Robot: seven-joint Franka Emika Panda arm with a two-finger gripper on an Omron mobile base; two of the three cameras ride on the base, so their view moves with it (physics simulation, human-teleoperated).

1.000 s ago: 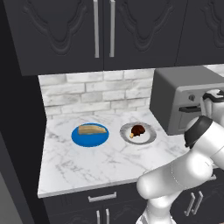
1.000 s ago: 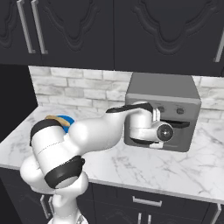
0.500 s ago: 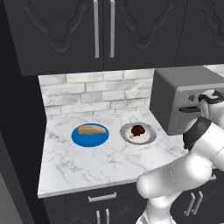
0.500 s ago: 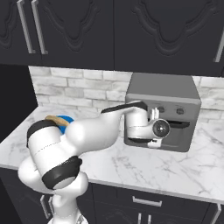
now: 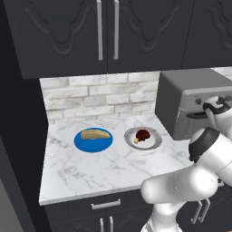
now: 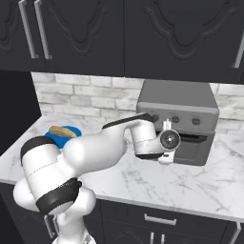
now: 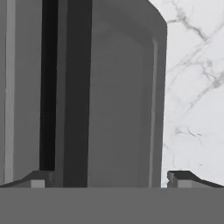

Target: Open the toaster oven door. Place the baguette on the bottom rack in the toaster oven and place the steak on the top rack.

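The grey toaster oven stands at the right end of the counter. Its door looks slightly ajar, with the dark bar handle along its upper edge. My gripper is open and close against the door front. In the hand view its fingertips stand wide on either side of the handle and the door panel. The tan baguette lies on a blue plate. The dark steak sits on a grey plate.
Dark upper cabinets hang over the marble counter, with a white brick backsplash behind. Bare counter lies in front of the oven. Knobs sit on the strip above the door.
The hand has edged slightly back from the oven, pulling the door ajar. Its jaws stayed open, and the plates and food have not moved.
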